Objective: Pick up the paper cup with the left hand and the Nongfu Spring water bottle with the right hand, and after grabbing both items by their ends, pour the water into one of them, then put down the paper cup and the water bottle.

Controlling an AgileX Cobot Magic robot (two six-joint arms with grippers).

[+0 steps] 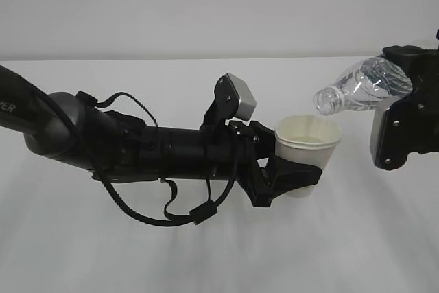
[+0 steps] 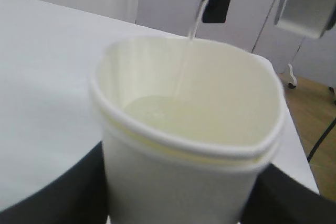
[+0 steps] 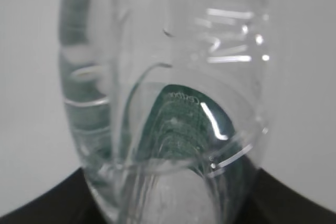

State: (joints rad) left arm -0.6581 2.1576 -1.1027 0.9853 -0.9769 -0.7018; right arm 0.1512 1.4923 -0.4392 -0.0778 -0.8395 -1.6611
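My left gripper is shut on the cream paper cup and holds it upright above the table; its black fingers flank the cup in the left wrist view. My right gripper is shut on the clear Nongfu Spring water bottle, tilted with its open mouth over the cup's rim. A thin stream of water falls into the cup, where pale liquid pools. The bottle fills the right wrist view, green label showing through, black fingers at both bottom corners.
The white table lies below both arms. The left arm's body with looping cables stretches across the left half of the exterior view. A wooden floor shows past the table's right edge in the left wrist view.
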